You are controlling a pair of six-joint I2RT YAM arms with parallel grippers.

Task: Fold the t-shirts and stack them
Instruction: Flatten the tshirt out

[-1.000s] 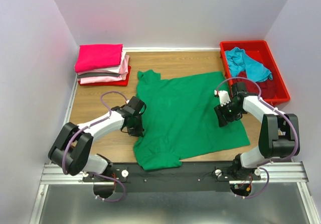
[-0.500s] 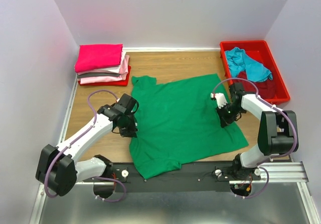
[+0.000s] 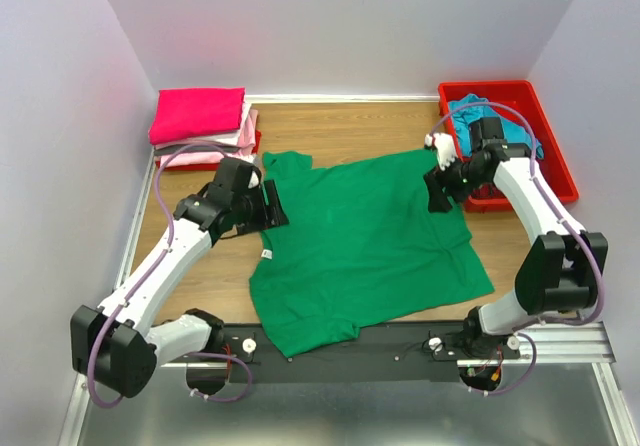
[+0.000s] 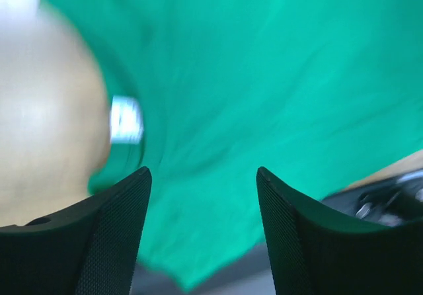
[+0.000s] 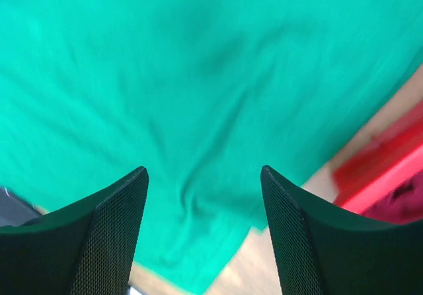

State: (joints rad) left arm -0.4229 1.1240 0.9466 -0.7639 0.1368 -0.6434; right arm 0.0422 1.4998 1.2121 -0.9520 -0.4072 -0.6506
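Observation:
A bright green t-shirt (image 3: pixel 365 241) lies spread flat on the wooden table, its near sleeve over the near rail. My left gripper (image 3: pixel 270 204) hovers open above the shirt's left shoulder edge, holding nothing. In the left wrist view its fingers (image 4: pixel 201 172) frame blurred green cloth (image 4: pixel 264 77) and a small white label (image 4: pixel 125 120). My right gripper (image 3: pixel 438 191) hangs open over the shirt's far right corner, also empty; its wrist view (image 5: pixel 203 169) looks down on wrinkled green fabric (image 5: pixel 165 63). Folded t-shirts form a stack (image 3: pixel 200 116) at the back left, hot pink on top.
A red plastic bin (image 3: pixel 560 166) stands at the back right with a teal shirt (image 3: pixel 528 146) in it, partly hidden by my right arm. The bin's edge (image 5: pixel 390 163) shows in the right wrist view. White walls close in the left, back and right sides.
Both grippers were shut on the green shirt's side edges; they have opened, let go and lifted away toward the back. The shirt has shifted slightly left and lies flat.

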